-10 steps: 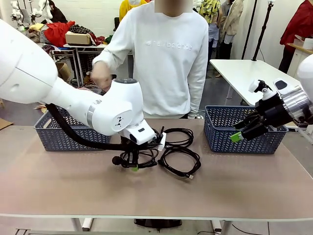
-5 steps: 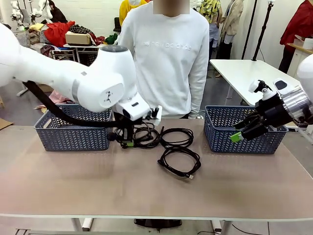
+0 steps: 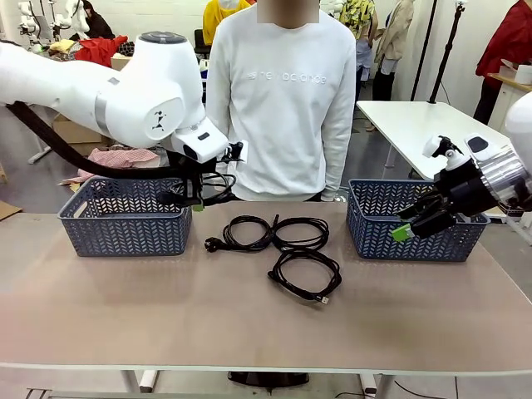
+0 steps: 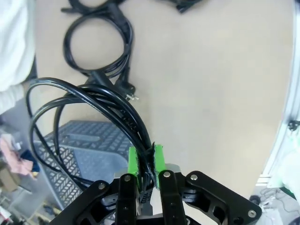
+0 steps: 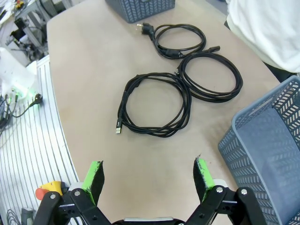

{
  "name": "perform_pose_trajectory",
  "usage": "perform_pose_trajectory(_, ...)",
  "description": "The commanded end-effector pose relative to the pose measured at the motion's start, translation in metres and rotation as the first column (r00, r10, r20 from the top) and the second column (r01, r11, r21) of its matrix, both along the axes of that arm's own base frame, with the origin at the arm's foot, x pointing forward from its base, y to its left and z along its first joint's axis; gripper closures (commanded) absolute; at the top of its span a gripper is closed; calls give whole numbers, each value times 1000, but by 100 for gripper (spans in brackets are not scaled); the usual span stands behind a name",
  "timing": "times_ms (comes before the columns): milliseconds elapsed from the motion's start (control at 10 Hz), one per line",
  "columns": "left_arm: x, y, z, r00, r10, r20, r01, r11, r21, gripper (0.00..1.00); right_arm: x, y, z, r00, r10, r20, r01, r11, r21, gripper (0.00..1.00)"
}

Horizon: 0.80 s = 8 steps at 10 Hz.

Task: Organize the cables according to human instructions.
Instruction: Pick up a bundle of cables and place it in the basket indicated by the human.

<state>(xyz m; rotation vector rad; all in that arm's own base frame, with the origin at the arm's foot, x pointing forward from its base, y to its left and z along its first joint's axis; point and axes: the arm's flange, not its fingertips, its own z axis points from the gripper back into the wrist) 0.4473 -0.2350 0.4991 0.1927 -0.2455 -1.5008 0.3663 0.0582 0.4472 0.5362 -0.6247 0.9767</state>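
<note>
My left gripper (image 3: pixel 196 198) is shut on one of the cables (image 3: pixel 214 184), a black coil hanging in the air over the right end of the left basket (image 3: pixel 125 224). In the left wrist view the green pads (image 4: pixel 132 161) pinch the coil's strands (image 4: pixel 84 112) above that basket (image 4: pixel 79 164). Three more cables lie on the table: one with a plug (image 3: pixel 241 235), one beside it (image 3: pixel 301 233), one nearer me (image 3: pixel 305 274). My right gripper (image 3: pixel 409 227) hangs open in front of the right basket (image 3: pixel 416 224); its view shows the three coils (image 5: pixel 154 104), (image 5: pixel 211 77), (image 5: pixel 180 37).
A person in a white sweater (image 3: pixel 283 100) stands at the far edge, behind the cables. The right basket's corner (image 5: pixel 267 150) sits close to my right gripper (image 5: pixel 148 174). Bare tabletop (image 3: pixel 249 332) stretches along the near side.
My left arm has lifted a cable coil off the table middle and carried it up and left to above the left basket. The right arm has not moved.
</note>
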Motion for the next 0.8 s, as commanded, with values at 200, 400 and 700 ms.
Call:
perform_pose_trajectory(200, 0, 0, 0, 1000, 0, 0, 0, 1000, 0, 100, 5, 0, -2, 999, 17, 28, -18, 1000, 24, 0)
perform_pose_trajectory(400, 0, 0, 0, 1000, 0, 0, 0, 1000, 0, 100, 5, 0, -2, 999, 17, 28, -18, 1000, 24, 0)
perform_pose_trajectory(700, 6, 5, -3, 1000, -4, -6, 4, 1000, -17, 84, 5, 0, -2, 999, 17, 28, -18, 1000, 24, 0)
